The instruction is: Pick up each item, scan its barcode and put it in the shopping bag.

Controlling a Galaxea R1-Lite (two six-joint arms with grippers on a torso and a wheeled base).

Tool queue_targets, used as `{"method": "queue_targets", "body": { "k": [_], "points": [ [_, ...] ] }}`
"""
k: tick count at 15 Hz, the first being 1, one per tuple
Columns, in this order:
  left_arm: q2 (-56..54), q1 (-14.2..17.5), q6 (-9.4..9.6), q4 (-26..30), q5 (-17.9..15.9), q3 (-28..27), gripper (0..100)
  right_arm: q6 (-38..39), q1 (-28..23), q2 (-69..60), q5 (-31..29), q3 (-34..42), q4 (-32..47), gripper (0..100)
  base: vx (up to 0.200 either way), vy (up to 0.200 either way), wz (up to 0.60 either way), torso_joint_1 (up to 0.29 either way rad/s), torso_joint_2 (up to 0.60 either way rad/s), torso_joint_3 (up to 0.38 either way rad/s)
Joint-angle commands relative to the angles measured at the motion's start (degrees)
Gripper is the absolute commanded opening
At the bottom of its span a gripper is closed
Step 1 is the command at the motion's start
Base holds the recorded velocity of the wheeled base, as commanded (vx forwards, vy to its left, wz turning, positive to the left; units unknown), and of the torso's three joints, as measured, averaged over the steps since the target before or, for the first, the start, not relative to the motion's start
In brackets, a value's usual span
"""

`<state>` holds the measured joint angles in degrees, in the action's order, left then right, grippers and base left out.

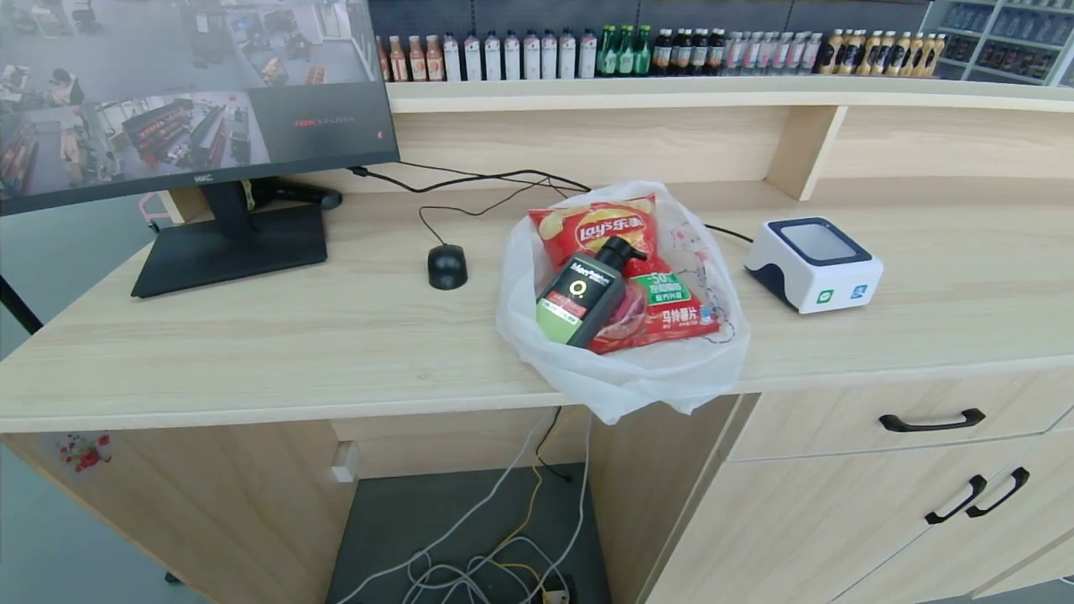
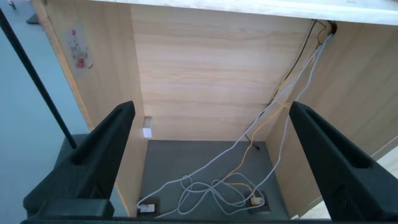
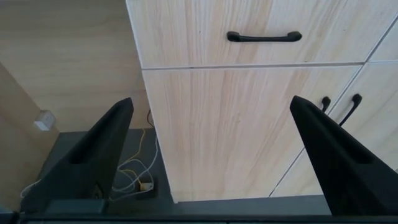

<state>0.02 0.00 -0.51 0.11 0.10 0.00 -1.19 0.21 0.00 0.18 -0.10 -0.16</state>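
A translucent white shopping bag (image 1: 617,369) lies open on the wooden counter, its lip hanging over the front edge. Inside it rest a red chip packet (image 1: 600,225) and a dark pump bottle (image 1: 583,294) with a green and red label. A white and navy barcode scanner (image 1: 812,264) stands to the bag's right. My left gripper (image 2: 211,162) is open, held low before the kneehole under the counter. My right gripper (image 3: 211,155) is open too, facing the cabinet drawer front below the counter.
A monitor (image 1: 185,92) on a black stand occupies the counter's left. A black mouse (image 1: 447,267) lies between it and the bag. Cables (image 1: 487,554) trail on the floor under the counter. Drawers with black handles (image 1: 931,422) are on the right. A bottle shelf runs behind.
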Motion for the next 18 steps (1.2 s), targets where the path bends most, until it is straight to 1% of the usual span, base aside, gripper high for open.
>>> {"method": "queue_targets", "body": {
  "k": [1, 18],
  "points": [
    [-0.02, 0.00, -0.02, -0.02, -0.01, 0.00, 100, -0.04, 0.06, 0.09, -0.01, 0.01, -0.02, 100, 0.000, -0.200, 0.00, 0.012, 0.01, -0.002],
    [-0.02, 0.00, -0.28, -0.02, -0.01, 0.00, 100, -0.04, 0.06, 0.00, -0.01, 0.01, -0.02, 100, 0.000, -0.200, 0.00, 0.002, 0.00, 0.001]
  ]
}}
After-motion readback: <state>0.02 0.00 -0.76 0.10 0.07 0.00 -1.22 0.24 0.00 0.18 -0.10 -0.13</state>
